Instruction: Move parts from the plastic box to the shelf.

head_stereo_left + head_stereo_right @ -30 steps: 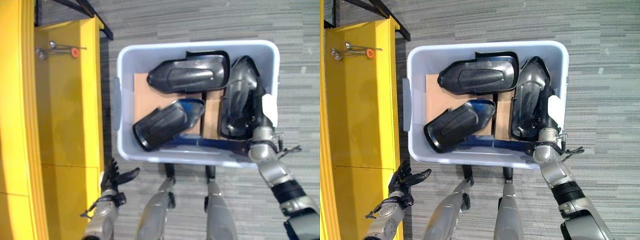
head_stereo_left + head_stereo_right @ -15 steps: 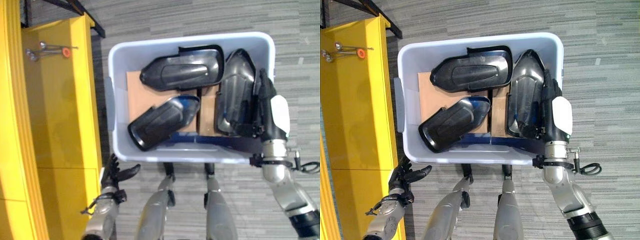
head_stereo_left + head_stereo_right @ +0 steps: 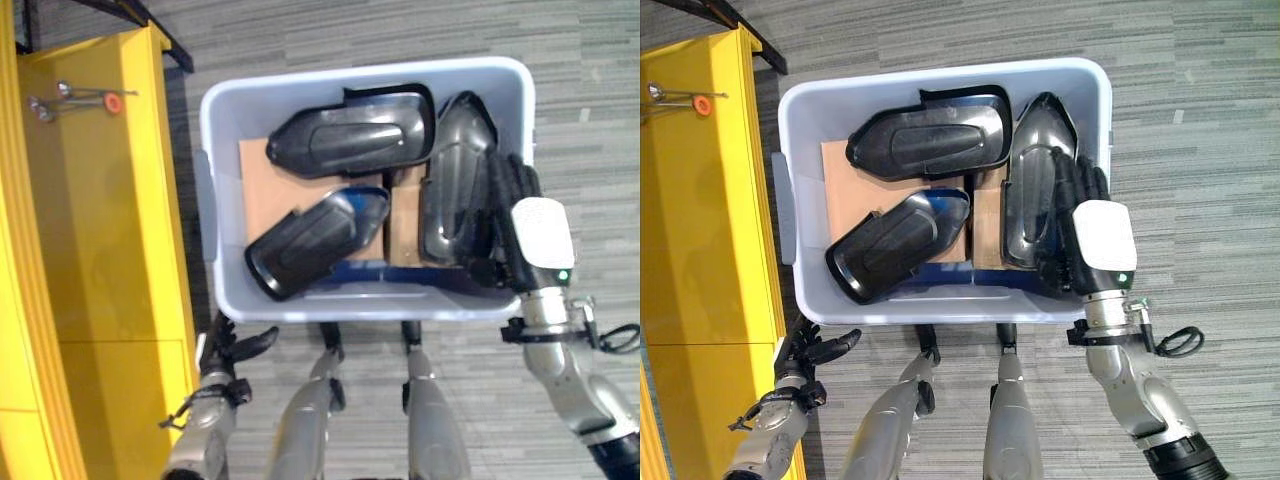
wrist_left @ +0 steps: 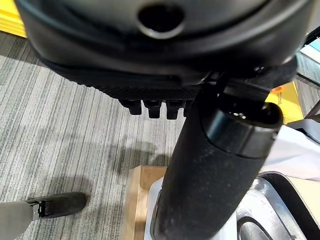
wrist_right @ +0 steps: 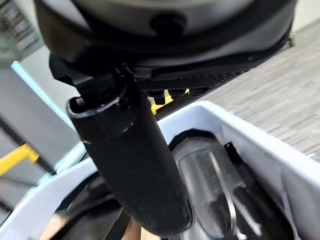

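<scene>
Right hand (image 3: pixel 1095 240) hovered with fingers straight above the upright black part (image 3: pixel 1032 190) at the plastic box's (image 3: pixel 790 110) right wall; I feared it sliding against its neighbours. Left hand (image 3: pixel 228 345) hung relaxed beside the yellow shelf (image 3: pixel 110 250).

This looks like a factory floor or parts-handling workshop rather than anything domestic. The grey striped carpet tile floor (image 3: pixel 400 40) is hard-wearing, commercial stuff. A pale plastic box (image 3: pixel 214 240) sits on it, holding a sheet of brown cardboard (image 3: pixel 262 185) and three glossy black moulded parts (image 3: pixel 350 135), the sort of shells made in batches. Beside it stands a bright yellow shelf unit (image 3: pixel 110 250) in safety-paint colour, with a few metal bolts (image 3: pixel 70 97) lying on top.
</scene>
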